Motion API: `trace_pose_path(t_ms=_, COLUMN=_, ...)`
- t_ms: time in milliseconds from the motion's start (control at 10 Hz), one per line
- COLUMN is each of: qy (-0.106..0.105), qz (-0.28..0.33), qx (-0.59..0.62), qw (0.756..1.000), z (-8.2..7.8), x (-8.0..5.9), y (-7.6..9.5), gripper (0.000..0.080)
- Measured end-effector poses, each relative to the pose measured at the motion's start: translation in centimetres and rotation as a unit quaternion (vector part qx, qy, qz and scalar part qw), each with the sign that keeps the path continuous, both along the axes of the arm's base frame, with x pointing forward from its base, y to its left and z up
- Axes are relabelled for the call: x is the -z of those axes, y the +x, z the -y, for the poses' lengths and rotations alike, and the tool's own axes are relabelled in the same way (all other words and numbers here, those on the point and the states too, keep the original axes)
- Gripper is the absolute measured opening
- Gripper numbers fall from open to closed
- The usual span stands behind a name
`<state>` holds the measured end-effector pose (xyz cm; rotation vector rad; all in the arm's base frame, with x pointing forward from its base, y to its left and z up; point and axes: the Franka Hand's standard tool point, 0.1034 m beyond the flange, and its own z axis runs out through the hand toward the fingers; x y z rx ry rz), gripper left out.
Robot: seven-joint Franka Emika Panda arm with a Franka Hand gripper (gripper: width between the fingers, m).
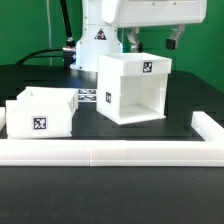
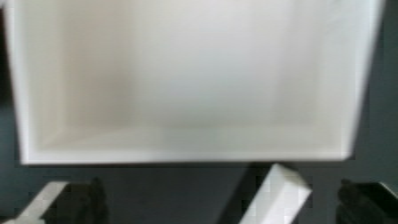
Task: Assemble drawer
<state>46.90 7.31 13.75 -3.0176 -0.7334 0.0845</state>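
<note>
The tall white housing [image 1: 133,88] stands upright at the middle of the table, with a tag on its upper front. One white tray [image 1: 40,112] with a tag on its front sits at the exterior view's left. I see no second tray. My gripper [image 1: 150,42] hangs just behind the housing's open top, its fingers spread and empty. In the wrist view the housing's hollow inside [image 2: 178,80] fills most of the picture. The gripper [image 2: 214,205] shows there with dark fingertips [image 2: 63,205] far apart, touching nothing.
A long low white rail [image 1: 100,152] runs along the front and turns back at the exterior view's right. The marker board [image 1: 88,98] lies between tray and housing. The robot base [image 1: 95,50] stands behind. A slanted white piece [image 2: 281,195] that I cannot identify shows between the fingers.
</note>
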Motion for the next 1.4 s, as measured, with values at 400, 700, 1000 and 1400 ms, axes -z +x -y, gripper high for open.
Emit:
trace_pose_path(t_ms=400, qy=-0.001, qz=0.014, qx=0.0, qw=1.0, z=-1.8, x=1.0, y=-3.2, gripper=0.065)
trace_pose_path(t_ms=700, qy=0.001, qz=0.013, qx=-0.001, qw=1.0, z=-1.7, x=1.2, y=-3.3, gripper=0.065)
trace_pose_path(t_ms=1000, qy=0.008, qz=0.016, qx=0.001, qw=1.0, z=-1.2, x=3.0, y=-5.4, gripper=0.065)
trace_pose_path(t_ms=1400, qy=0.008, qz=0.008, qx=0.002, qw=1.0, z=-1.0, x=3.8, y=-5.7, gripper=0.0507)
